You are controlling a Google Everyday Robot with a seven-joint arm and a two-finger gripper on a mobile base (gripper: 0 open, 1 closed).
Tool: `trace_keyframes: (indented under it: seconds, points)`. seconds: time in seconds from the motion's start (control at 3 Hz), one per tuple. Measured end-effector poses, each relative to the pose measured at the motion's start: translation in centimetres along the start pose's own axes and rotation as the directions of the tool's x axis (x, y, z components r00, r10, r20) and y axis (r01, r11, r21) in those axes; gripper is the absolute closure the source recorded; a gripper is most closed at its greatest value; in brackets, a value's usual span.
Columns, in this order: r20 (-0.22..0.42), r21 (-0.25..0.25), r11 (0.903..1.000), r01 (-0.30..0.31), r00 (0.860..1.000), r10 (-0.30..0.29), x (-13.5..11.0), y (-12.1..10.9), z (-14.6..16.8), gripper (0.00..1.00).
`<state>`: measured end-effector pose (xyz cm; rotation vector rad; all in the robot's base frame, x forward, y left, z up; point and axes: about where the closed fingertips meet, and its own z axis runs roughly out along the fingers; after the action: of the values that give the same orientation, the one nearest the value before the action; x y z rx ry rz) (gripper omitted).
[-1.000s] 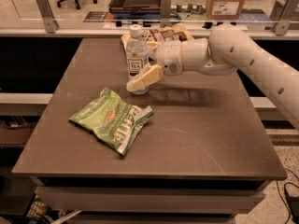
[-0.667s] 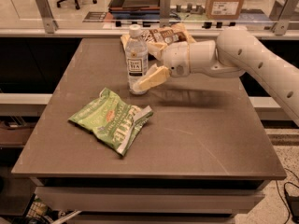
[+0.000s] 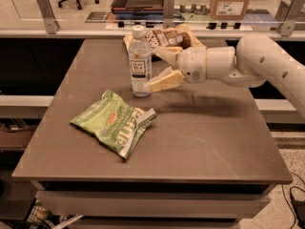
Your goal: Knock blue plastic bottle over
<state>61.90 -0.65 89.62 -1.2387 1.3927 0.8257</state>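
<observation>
Brown table [image 3: 214,137]: what was laid out on it? (Student)

Three items were shown. The blue plastic bottle [image 3: 140,61] was seen upright near the far edge, left of centre, its white cap uppermost and its label turned to the camera. The brown snack bag [image 3: 167,37] was laid just behind it, and the green snack bag [image 3: 114,123] was spread flat nearer the front, apart from the bottle. (Legend)

Where was the gripper [image 3: 153,69] placed? (Student)

It was held out sideways from the right on the white arm [image 3: 267,61], level with the bottle's body and just beside its right flank. (Legend)

How were its fingers set? (Student)

They were spread wide — nothing was held between them. The upper finger [image 3: 166,55] was pointed past the bottle's shoulder towards the brown bag; the lower finger [image 3: 164,81] was angled down towards the bottle's base, its tip at or against the plastic. Whether contact was made could not be told. (Legend)
</observation>
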Motion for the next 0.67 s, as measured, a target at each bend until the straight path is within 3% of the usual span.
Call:
trace_keyframes:
  seconds: [0.67]
  points:
    - [0.002,-0.009,1.0,0.001,1.0,-0.001,-0.13,0.22,0.48,0.59]
